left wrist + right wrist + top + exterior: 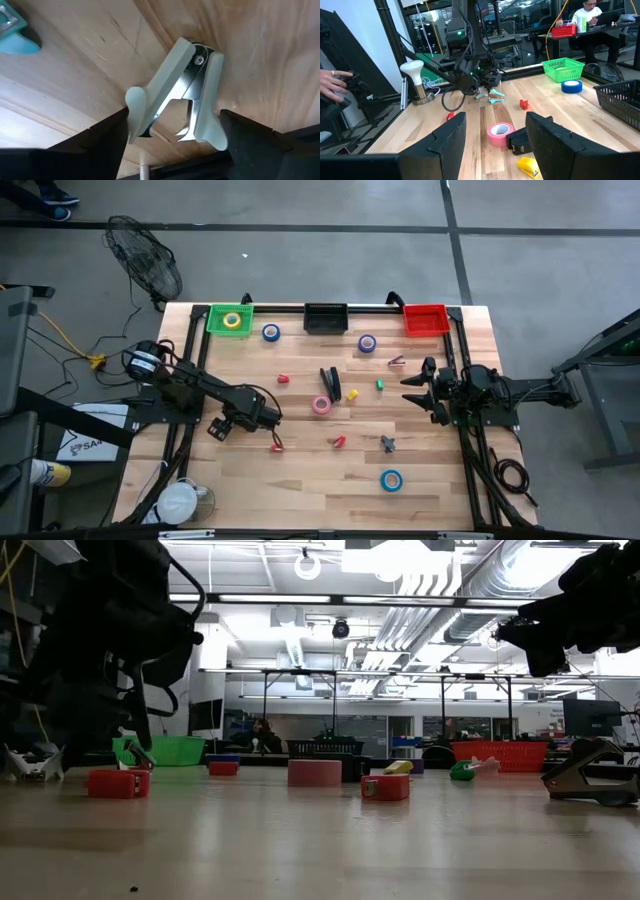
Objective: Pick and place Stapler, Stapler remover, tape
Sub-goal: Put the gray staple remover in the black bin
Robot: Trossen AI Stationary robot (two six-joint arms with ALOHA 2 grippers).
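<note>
My left gripper [220, 426] is over the left part of the table, its fingers on either side of a pale staple remover [175, 95]. A teal staple remover [15, 35] lies close by. My right gripper [425, 385] hangs open above the table's right side, holding nothing [495, 145]. The black stapler [330, 383] lies mid-table beside the pink tape roll [321, 405]. Blue tape [271, 332] and purple tape [367, 343] lie near the far edge, and teal tape [391, 480] near the front. The yellow tape [232, 321] sits inside the green bin [215, 313]. My left gripper pinches the pale staple remover between its two fingers, one on each flared finger wing: the left wing [134, 107] and the right wing [215, 132]. The fingers come from above, pointing down. In the low view the remover [30, 765] sits at table level; whether it is lifted I cannot tell.
A black bin [325, 317] and a red bin [425, 319] stand along the far edge. Small red staplers [283, 378] [339, 442], a yellow one [352, 394], a green piece [380, 385] and a dark staple remover [388, 443] are scattered about. A white-topped jar [180, 500] stands at the near left corner.
</note>
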